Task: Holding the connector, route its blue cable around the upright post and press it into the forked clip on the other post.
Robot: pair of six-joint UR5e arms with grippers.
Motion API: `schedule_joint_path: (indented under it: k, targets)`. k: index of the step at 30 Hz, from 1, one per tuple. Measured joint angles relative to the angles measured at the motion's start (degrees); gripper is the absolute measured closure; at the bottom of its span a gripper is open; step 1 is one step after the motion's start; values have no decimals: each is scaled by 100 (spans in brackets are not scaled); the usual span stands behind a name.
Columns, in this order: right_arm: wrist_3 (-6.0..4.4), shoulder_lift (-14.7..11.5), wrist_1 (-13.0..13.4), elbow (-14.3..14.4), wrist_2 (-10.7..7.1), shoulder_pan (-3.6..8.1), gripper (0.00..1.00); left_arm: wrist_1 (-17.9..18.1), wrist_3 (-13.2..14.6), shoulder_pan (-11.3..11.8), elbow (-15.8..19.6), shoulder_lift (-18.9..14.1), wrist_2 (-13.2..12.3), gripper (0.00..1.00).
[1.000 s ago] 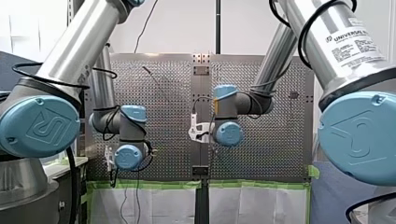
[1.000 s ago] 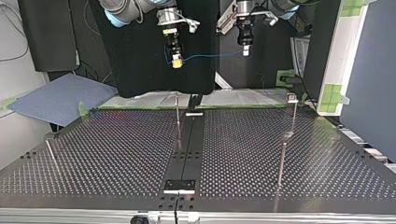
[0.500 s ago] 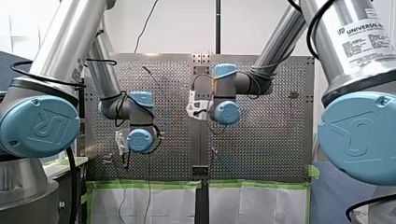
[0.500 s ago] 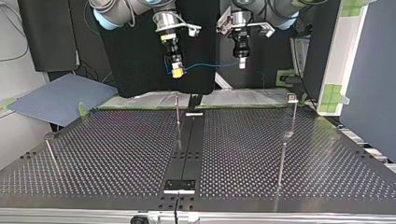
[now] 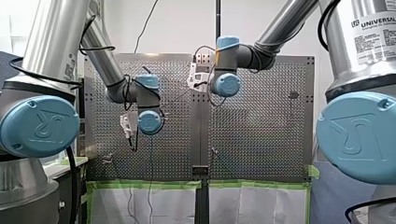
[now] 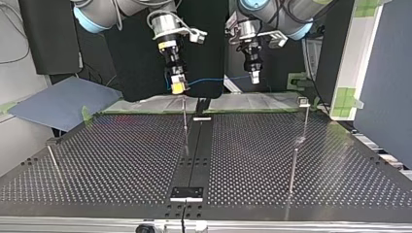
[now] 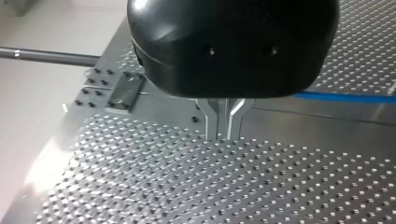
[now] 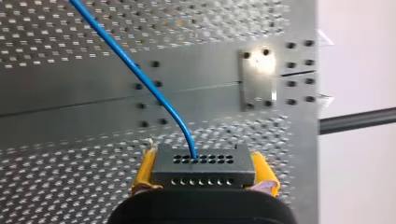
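My right gripper [image 8: 203, 176] is shut with its yellow pads on a dark grey connector [image 8: 203, 165] that has rows of holes. A blue cable [image 8: 135, 70] leaves the connector's face. In the top view it stretches from my right gripper [image 6: 178, 86] across to my left gripper [image 6: 254, 77], both hanging above the table's far edge. The metal fingers of my left gripper [image 7: 224, 133] stand close together, with the cable [image 7: 345, 97] running in beside them. A thin upright post [image 6: 185, 124] stands just below my right gripper. A post topped by a clip [image 6: 303, 102] stands at the top view's right.
The perforated table [image 6: 121, 160] has a dark centre strip [image 6: 197, 155]. Two more thin posts stand on it, one at the top view's right front [image 6: 293, 167] and one at its left [image 6: 53, 158]. A blue mat [image 6: 63, 102] lies past the back left corner.
Both grippers have come down in the top view, towards the table's far edge. The blue cable stays stretched between them, and the connector stays in my right gripper.
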State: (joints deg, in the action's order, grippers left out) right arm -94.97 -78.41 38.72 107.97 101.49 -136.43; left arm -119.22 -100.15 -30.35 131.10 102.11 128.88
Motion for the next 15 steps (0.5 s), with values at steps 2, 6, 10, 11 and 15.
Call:
schedule_joint_path:
  k: [2, 6, 10, 11, 15]
  targets:
    - [-8, -102, -34, -27, -65, 27, 100, -102, -49, 10, -32, -102, 25, 87]
    - [-13, -249, -135, -95, -221, 68, 100, -293, -153, 28, -155, -292, 51, 87]
    - [-14, -287, -237, -135, -373, 108, 100, -511, -218, 37, -350, -510, 68, 87]
    - [-14, -290, -253, -139, -400, 115, 100, -555, -223, 39, -394, -556, 69, 87]
    - [-14, -292, -305, -168, -526, 139, 100, -762, -238, 56, -598, -763, 81, 87]
